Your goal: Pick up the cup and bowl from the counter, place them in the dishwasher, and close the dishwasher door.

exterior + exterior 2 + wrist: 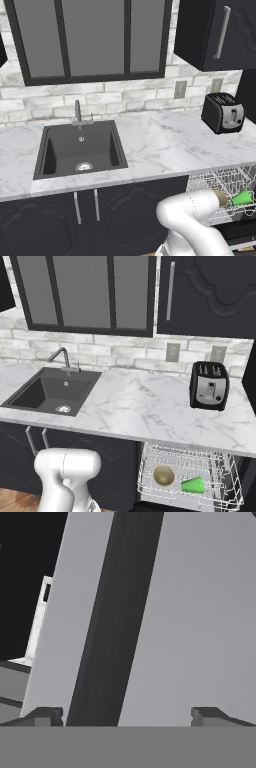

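Only right base view reveals bowl (163, 475) beside cup (193, 485) clearly.

1. We see the arm (197, 220) as smooth, glossy white casing, built of thick rounded tube segments; no cables, screws or markings show on it.
2. From the left base camera, we make out a bulbous elbow-like link with soft grey shading along its underside; a second white segment sits below it.
3. From the right base camera, we see a short cylindrical link with rounded ends atop a narrower white neck.
4. In the hand camera, we see two small dark grey fingertips (42, 715); each is blocky, with a stepped, angular profile.
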You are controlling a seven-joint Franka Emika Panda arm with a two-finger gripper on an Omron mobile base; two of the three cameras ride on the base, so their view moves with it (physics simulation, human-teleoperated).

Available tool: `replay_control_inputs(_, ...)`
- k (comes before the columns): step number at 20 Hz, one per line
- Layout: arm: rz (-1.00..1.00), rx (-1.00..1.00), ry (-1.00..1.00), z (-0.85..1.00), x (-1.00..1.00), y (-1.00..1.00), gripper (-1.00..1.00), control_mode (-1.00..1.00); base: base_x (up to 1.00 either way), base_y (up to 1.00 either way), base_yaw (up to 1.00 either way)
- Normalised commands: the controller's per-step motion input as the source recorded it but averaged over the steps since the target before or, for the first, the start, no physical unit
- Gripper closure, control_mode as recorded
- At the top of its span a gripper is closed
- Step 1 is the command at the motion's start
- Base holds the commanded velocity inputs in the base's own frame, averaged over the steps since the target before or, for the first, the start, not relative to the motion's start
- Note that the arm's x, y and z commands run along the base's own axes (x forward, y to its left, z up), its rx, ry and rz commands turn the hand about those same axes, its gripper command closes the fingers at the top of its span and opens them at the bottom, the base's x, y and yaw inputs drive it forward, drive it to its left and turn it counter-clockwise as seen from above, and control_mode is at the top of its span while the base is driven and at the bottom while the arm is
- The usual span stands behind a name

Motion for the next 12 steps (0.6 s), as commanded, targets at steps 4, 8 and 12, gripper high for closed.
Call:
replay_control_inputs(4, 0.05, -0.04, -0.04, -0.96, 0.0, -0.24, -1.0, -1.0, 0.0, 0.0, 0.0)
replay_control_inputs(8, 0.04, -0.05, -0.05, -0.87, 0.0, -0.2, -1.0, -1.0, 0.0, 0.0, 0.0)
replay_control_inputs(12, 0.03, 0.0, -0.08, -0.54, 0.25, -0.09, -1.0, -1.0, 0.0, 0.0, 0.0)
